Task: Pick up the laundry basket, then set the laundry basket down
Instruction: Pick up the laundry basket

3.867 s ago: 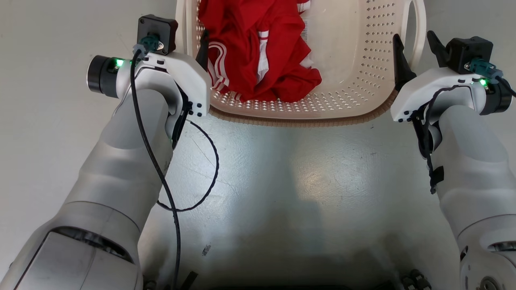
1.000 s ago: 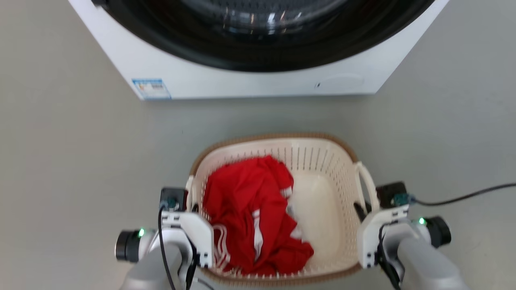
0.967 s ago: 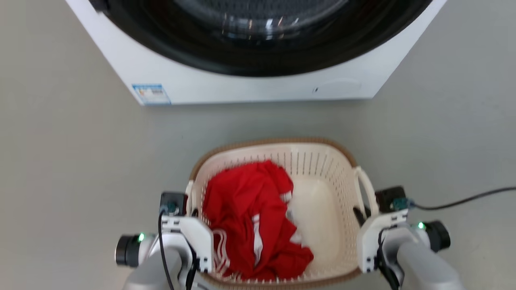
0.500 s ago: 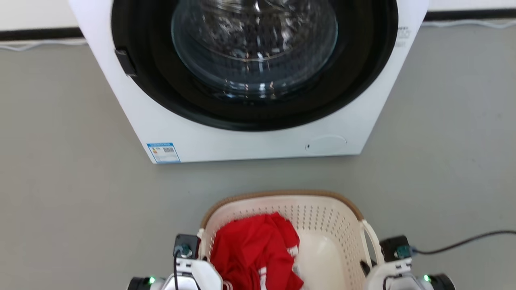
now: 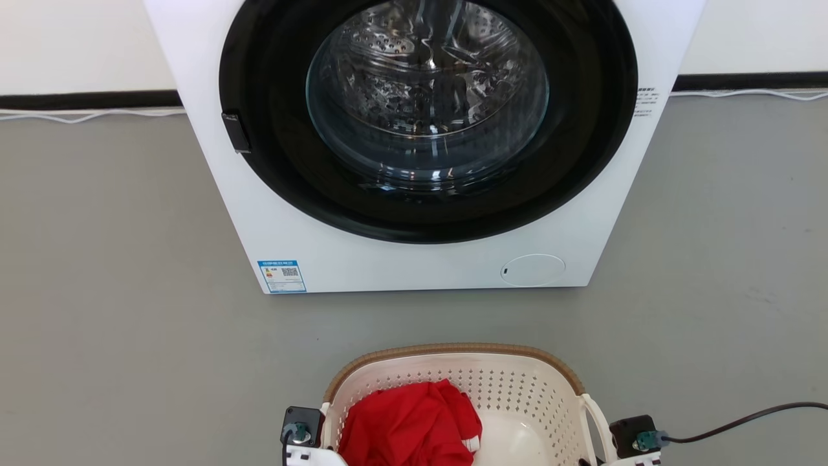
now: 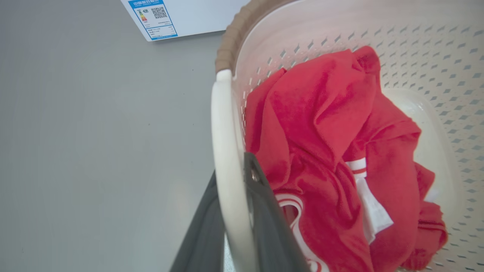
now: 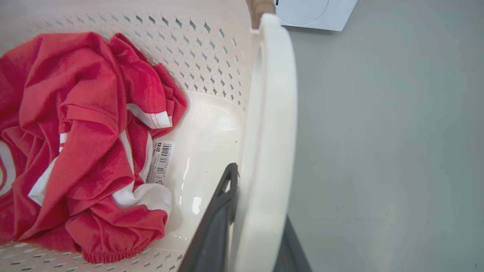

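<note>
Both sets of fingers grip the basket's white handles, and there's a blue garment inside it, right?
Not quite: the garment is red with white trim, not blue, as the left wrist view shows. The rest holds: the left fingers and right fingers each grip a white handle of the laundry basket.

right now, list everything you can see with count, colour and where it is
washing machine: one, white with black door ring, ahead on the floor
energy label: one, blue and white, machine's lower left corner
laundry basket: one, cream with brown rim, before the machine
garment: one, red with white trim, in the basket's left half
barcode label: one, white, basket bottom, at the garment's edge
white cable: one, along the wall's foot
black cable: one, floor at right
floor: grey
left gripper: dark, shut on left handle
right gripper: dark, shut on right handle
</note>
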